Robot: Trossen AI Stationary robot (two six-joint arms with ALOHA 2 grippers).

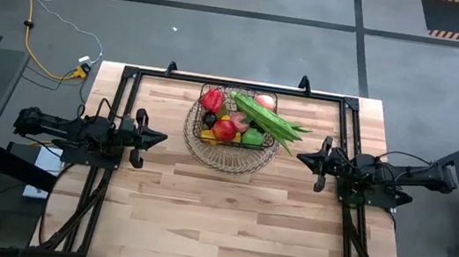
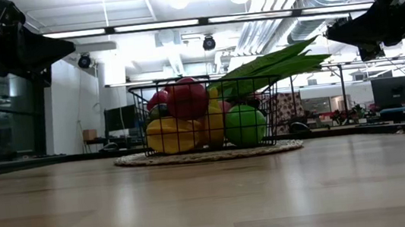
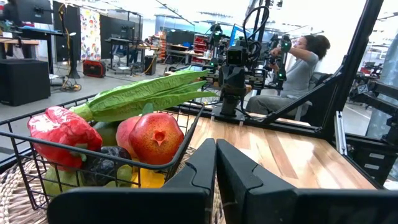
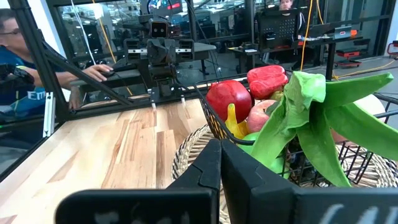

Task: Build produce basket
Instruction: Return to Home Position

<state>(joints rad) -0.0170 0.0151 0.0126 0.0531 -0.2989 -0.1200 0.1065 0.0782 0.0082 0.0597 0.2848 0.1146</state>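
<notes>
Upper centre, the wire basket [image 1: 217,86] on a round woven mat [image 1: 208,155] holds glossy fruit [image 1: 225,130] and a long leaf [image 1: 275,123]. Left gripper [image 1: 159,140] and right gripper [image 1: 301,158] flank it, both closed, empty

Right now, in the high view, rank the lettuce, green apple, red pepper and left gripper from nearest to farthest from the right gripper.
From the right gripper:
1. Lettuce, its tips overhanging the right rim of the basket.
2. Green apple, on the basket's right side.
3. Red pepper, on the basket's left side.
4. Left gripper, across the table beyond the basket.
</notes>
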